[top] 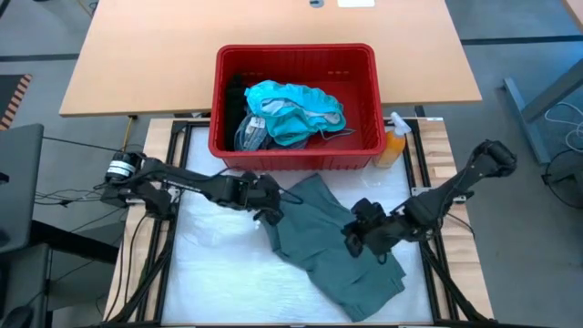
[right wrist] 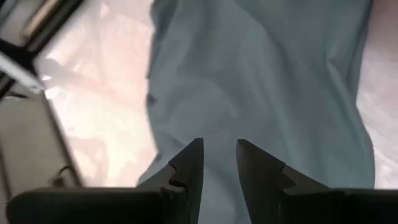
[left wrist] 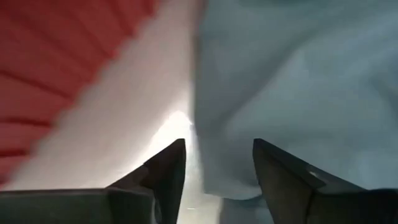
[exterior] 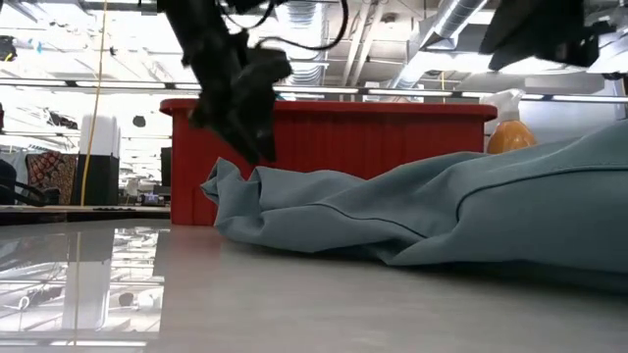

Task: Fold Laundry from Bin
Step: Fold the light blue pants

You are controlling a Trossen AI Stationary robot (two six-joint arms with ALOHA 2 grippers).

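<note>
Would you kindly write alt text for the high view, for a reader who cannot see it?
A grey-green garment lies spread on the white table, with the left gripper at its edge and the right gripper over its middle. Behind it, a red bin holds teal laundry; an orange spray bottle stands beside the bin.

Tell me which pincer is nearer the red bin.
Left. The left pincer sits just in front of the red bin, over the grey-green garment's edge; the right pincer is farther out, above its middle.
</note>
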